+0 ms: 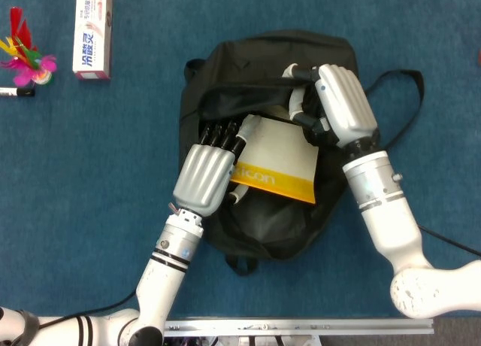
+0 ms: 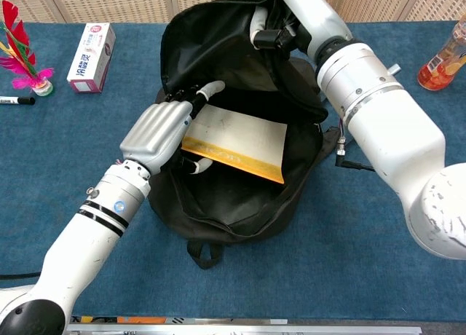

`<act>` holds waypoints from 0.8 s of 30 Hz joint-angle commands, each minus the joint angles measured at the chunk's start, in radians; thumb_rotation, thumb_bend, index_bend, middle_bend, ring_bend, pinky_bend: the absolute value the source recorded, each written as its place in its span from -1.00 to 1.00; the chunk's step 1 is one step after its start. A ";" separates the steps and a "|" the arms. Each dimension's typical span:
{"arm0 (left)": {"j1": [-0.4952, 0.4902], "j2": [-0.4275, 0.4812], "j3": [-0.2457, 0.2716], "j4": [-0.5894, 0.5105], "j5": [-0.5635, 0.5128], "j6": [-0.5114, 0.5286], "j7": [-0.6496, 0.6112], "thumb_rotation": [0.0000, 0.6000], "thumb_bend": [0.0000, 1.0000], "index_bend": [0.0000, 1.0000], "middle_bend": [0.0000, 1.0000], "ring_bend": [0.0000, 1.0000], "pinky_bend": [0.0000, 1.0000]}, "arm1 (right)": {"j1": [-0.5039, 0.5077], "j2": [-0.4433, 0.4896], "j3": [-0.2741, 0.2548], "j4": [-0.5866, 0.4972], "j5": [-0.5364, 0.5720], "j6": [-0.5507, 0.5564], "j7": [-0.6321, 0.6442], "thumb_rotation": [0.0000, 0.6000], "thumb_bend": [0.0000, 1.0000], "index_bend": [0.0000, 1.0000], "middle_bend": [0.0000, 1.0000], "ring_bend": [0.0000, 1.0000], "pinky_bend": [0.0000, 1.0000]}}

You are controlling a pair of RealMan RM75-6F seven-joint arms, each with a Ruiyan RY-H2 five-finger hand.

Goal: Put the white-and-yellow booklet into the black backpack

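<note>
Fingers (image 2: 191, 96) of left hand (image 1: 204, 177) clasped on white-and-yellow booklet (image 1: 274, 159), held inside black fabric backpack (image 1: 267, 53); backpack rim at 12 o'clock gripped by right hand (image 1: 344, 104).

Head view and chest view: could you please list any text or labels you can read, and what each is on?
White box: blue characters and a red logo, too blurred to read.
Booklet: small white print on its yellow band, too small to read.
Orange bottle: label illegible.
Nothing else carries readable text.
</note>
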 commanded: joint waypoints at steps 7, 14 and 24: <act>-0.010 -0.011 0.004 0.014 -0.022 0.003 0.139 1.00 -0.72 -1.00 -1.00 -1.00 -1.00 | -0.006 0.014 -0.015 0.002 -0.007 -0.006 0.002 1.00 0.60 0.32 0.20 0.06 0.61; -0.015 0.051 0.016 -0.118 -0.120 -0.007 0.368 1.00 -0.72 -1.00 -1.00 -1.00 -1.00 | -0.013 0.024 -0.032 0.004 -0.022 -0.020 0.018 1.00 0.60 0.32 0.20 0.06 0.61; -0.075 0.062 -0.031 -0.228 -0.269 -0.004 0.588 1.00 -0.72 -1.00 -1.00 -1.00 -1.00 | -0.021 0.034 -0.045 0.001 -0.033 -0.028 0.034 1.00 0.59 0.32 0.20 0.06 0.61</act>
